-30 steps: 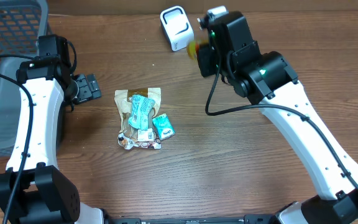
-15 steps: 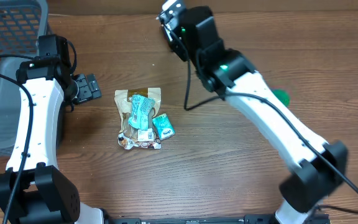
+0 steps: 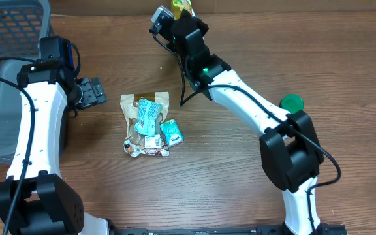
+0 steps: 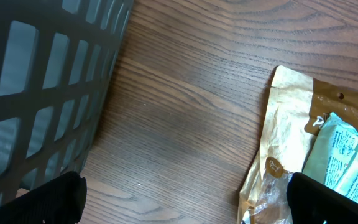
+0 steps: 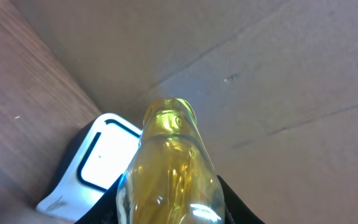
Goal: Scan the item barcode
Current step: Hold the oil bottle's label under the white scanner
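My right gripper (image 3: 178, 18) is pinching a yellow bottle (image 5: 169, 168) at the far edge of the counter (image 3: 240, 170). In the wrist view the bottle overlaps the right side of the white scanner (image 5: 95, 165), and I cannot tell whether the two touch. My left gripper (image 3: 95, 91) is spread wide with nothing between its fingers, on the left between the grey basket (image 3: 12, 39) and the pile of snack packets (image 3: 149, 124), while a green disc (image 3: 292, 102) lies well apart on the right.
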`<state>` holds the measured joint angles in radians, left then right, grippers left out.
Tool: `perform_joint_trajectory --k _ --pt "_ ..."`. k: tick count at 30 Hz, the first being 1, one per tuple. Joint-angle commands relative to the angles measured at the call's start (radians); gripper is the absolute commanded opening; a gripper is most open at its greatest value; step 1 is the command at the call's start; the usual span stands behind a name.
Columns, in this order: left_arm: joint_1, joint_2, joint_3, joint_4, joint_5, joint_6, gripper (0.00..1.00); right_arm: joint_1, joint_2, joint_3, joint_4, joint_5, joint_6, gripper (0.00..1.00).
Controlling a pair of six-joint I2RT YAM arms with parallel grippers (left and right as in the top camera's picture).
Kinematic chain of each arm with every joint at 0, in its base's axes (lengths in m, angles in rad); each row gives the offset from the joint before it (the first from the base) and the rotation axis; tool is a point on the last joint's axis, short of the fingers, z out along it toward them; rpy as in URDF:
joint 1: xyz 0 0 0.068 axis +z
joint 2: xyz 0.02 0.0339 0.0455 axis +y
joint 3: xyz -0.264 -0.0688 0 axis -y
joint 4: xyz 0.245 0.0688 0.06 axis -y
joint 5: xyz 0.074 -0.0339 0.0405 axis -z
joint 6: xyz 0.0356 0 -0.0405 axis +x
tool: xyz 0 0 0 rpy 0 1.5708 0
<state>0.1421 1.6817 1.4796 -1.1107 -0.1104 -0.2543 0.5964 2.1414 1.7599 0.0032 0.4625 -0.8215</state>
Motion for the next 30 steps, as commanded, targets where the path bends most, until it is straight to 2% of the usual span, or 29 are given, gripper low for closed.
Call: perform_joint_trajectory --k 1,7,23,30 --pt "0.002 -0.016 0.02 0.0 -0.012 0.011 1.0 -0.024 0.034 0.028 0.082 0.045 -0.051 0.04" --pt "0.002 -0.016 0.02 0.0 -0.012 0.011 1.0 -0.058 0.092 0.028 0.176 0.043 -0.051 0.04" --pt "0.002 -0.016 0.02 0.0 -0.012 0.011 1.0 -0.063 0.159 0.028 0.263 0.029 -0.039 0.04" --pt "0.002 -0.016 0.02 0.0 -0.012 0.011 0.99 -0.063 0.159 0.028 0.265 -0.051 -0.029 0.04"
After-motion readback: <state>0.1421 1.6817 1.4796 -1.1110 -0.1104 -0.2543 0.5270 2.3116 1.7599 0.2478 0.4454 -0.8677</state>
